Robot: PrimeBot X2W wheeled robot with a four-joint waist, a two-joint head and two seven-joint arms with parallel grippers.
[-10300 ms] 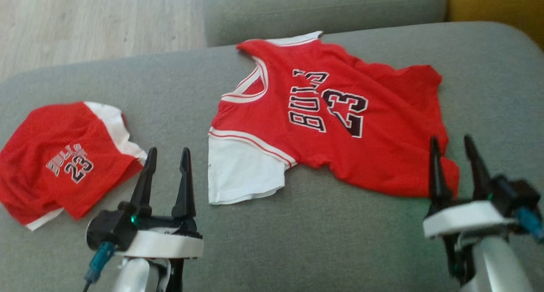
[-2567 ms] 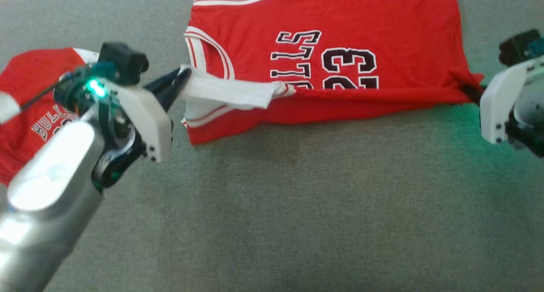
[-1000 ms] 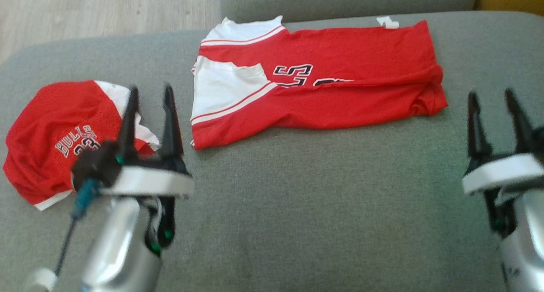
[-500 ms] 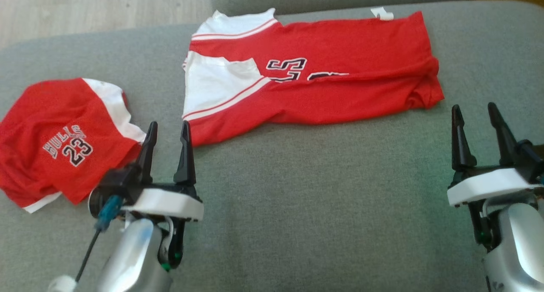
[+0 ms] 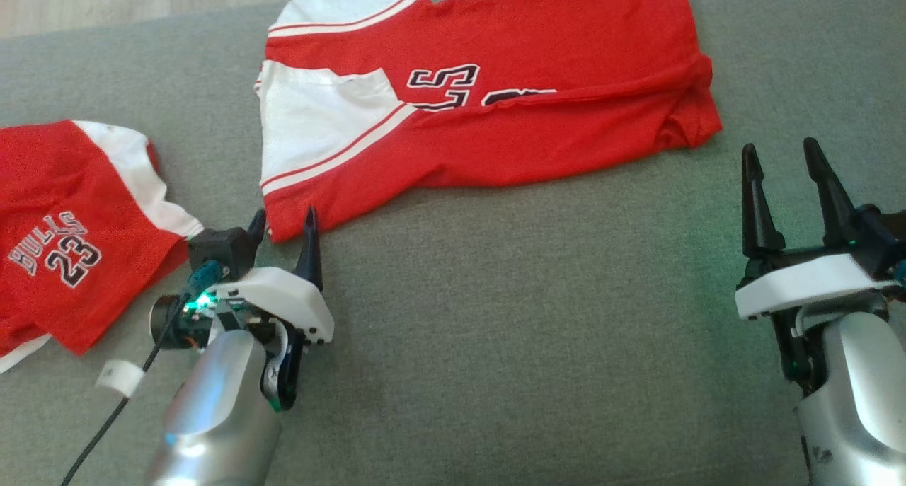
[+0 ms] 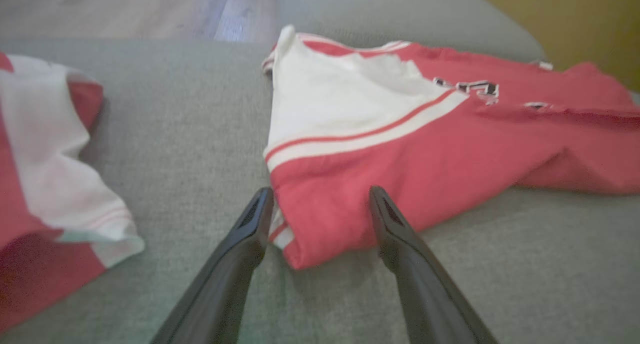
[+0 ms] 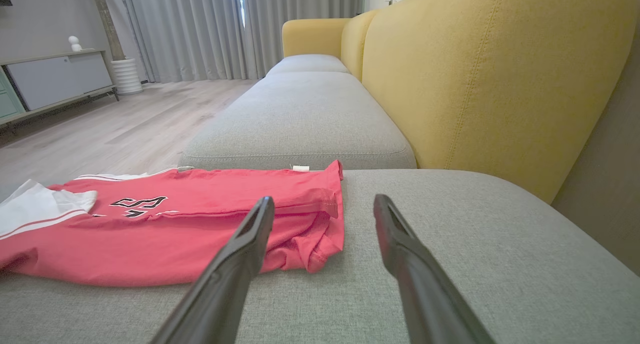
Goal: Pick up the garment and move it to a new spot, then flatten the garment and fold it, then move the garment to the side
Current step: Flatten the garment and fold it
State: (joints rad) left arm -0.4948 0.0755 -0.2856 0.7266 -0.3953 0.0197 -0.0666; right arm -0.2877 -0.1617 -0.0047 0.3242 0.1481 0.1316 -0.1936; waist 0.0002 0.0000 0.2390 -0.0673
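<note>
My left end effector (image 5: 283,214) was released, its fingers spread and empty, straddling the near left corner of the jersey (image 5: 495,118). Whether they touched the cloth I could not tell. My right end effector (image 5: 778,150) was also released and held nothing. It was poised just short of the jersey's right end, apart from it. The jersey lay folded lengthwise on the grey sofa (image 5: 531,330) seat, toward its far edge, with the white sleeve panel at the left and part of the black lettering showing above the fold. Red shorts (image 5: 64,217) lay toward the seat's left edge, near the left end effector. A yellow backrest (image 7: 490,73) rose at the seat's right edge.
</note>
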